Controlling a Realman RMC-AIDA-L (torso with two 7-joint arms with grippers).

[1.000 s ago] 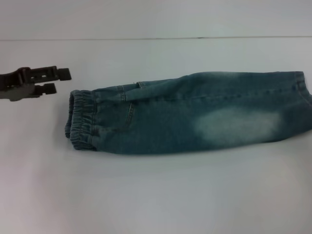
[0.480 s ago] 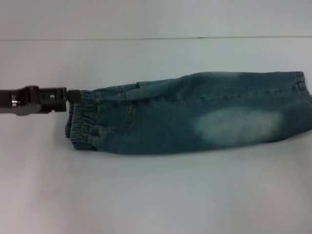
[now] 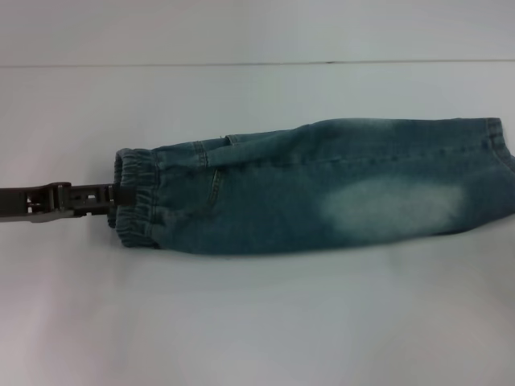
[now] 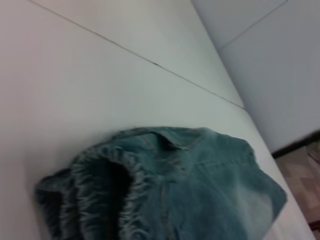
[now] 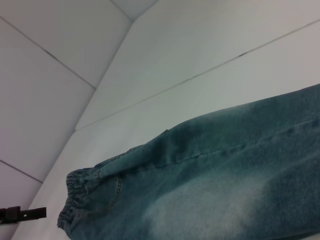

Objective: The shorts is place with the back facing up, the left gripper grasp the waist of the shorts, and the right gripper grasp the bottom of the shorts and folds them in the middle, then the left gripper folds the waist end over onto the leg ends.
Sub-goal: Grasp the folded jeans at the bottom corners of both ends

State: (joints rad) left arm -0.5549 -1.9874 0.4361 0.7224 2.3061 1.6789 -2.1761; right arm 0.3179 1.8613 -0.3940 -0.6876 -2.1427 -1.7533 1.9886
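Observation:
The blue denim shorts lie folded lengthwise across the white table. Their elastic waist points to the left and the leg ends to the far right. A pale faded patch shows on the upper layer. My left gripper reaches in from the left, well above the table, with its tip over the middle of the waist. The left wrist view looks close onto the gathered waist. In the right wrist view the shorts fill the lower right of the frame, with the left gripper just beside the waist. My right gripper is out of view.
The white table spreads bare in front of and behind the shorts. Its back edge meets a pale wall. The left wrist view shows the table's far corner and some floor beyond it.
My left gripper came in from open table left of the shorts, reached the waist's far corner, then moved toward the near side to the waist's middle. The shorts have not moved.

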